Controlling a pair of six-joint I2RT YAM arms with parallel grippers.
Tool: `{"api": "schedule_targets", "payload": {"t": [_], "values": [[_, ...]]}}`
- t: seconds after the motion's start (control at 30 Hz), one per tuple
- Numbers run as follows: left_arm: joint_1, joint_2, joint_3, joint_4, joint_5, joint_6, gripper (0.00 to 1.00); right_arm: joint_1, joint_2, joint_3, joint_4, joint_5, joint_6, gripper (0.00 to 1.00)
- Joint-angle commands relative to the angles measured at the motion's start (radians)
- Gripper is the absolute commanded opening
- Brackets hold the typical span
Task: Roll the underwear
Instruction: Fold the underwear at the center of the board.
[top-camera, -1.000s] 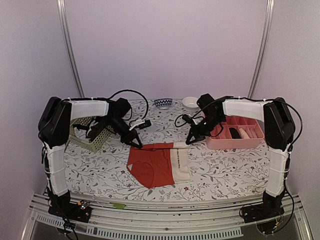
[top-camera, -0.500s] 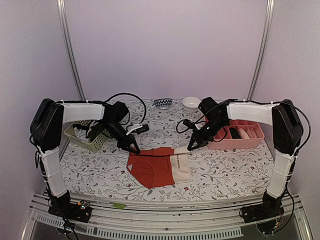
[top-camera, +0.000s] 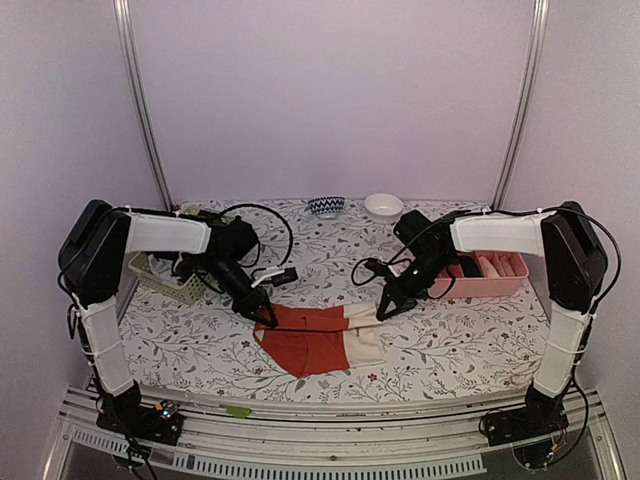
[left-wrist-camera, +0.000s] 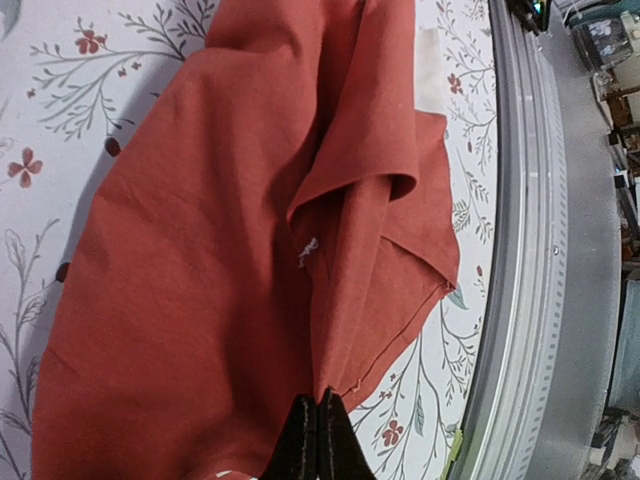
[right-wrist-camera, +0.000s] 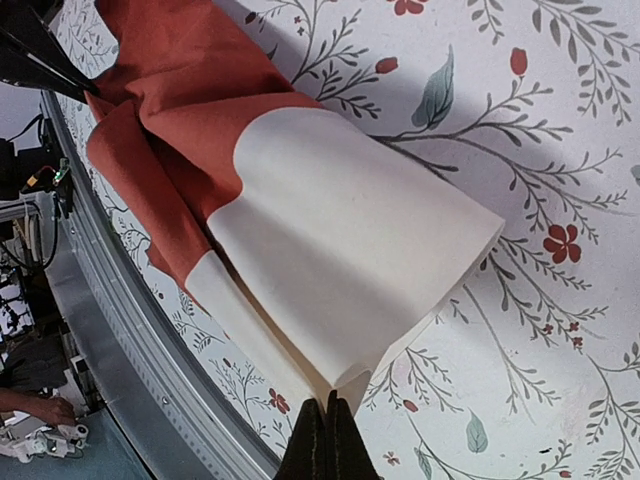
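— Red-orange underwear (top-camera: 318, 340) lies lower centre of the overhead frame, on the tabletop (top-camera: 450, 345). Why do we pinch both ends?
— Our left end effector (top-camera: 268, 318) and right end effector (top-camera: 383, 308), clamped tight on it, likely keep the fold taut for rolling.

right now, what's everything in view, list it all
red-orange cloth underwear with a cream-white part: one, red-orange and cream, middle of the table, near side
pink plastic divided tray: one, pink, right side, partly behind the right arm
pale green perforated basket: one, pale green, left side, partly behind the left arm
small blue-patterned bowl: one, blue and white, far edge, centre
small white bowl: one, white, far edge, right of the patterned bowl
floral table cover: one, white with red and green sprigs, under everything
left tool: one, black, shut on the underwear's red-orange edge
right tool: one, black, shut on its cream edge
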Motion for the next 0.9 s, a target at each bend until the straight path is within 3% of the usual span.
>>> {"api": "schedule_targets", "payload": {"t": [0.0,0.3,0.7,0.77,0.87], "values": [[-0.014,-0.030,-0.042,0.037,0.005,-0.016,0.00,0.012,-0.033,-0.035,0.002,-0.004,0.011,0.00],[-0.014,0.005,-0.071,0.104,-0.024,-0.051,0.00,0.018,0.013,-0.065,0.053,-0.003,0.023,0.00],[-0.020,-0.017,-0.105,0.092,-0.043,0.020,0.00,0.034,0.027,-0.087,0.053,-0.010,0.015,0.00],[-0.020,-0.032,-0.105,0.073,-0.024,0.052,0.12,0.039,0.028,-0.090,0.050,-0.022,0.010,0.00],[-0.018,-0.069,-0.097,0.046,0.006,0.106,0.26,0.041,0.010,-0.094,0.037,-0.062,-0.001,0.17]]}}
